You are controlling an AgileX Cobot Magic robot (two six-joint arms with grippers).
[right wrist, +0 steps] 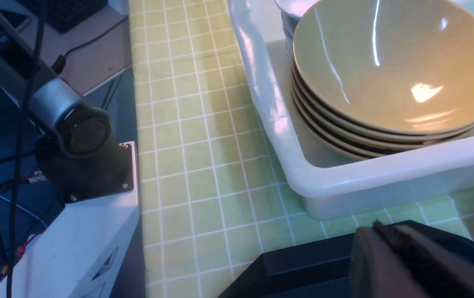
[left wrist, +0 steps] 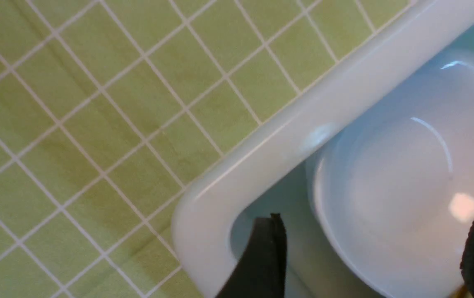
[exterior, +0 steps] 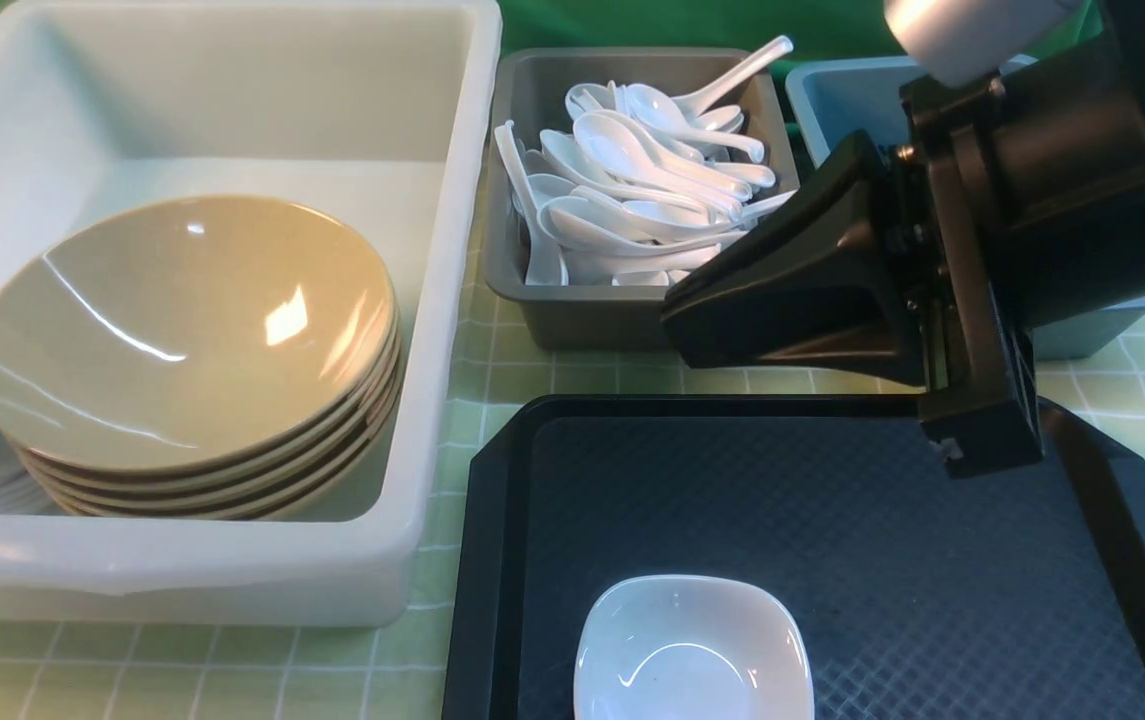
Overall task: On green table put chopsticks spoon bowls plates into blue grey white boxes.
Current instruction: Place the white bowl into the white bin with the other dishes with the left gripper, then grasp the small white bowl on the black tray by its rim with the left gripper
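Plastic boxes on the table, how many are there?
3: the large white box at left holding tan bowls, the dark grey box in the middle with spoons, the blue-grey box partly behind the right arm.

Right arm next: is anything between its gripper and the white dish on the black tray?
Nothing visible. The right gripper, jaws shut, hangs above the far edge of the black tray. The white dish sits alone at the tray's near edge, with only bare tray surface between them.

right arm (exterior: 1062, 180): black casing, silver-grey link | left arm (right wrist: 71, 124): silver joint, black cables (right wrist: 22, 124)
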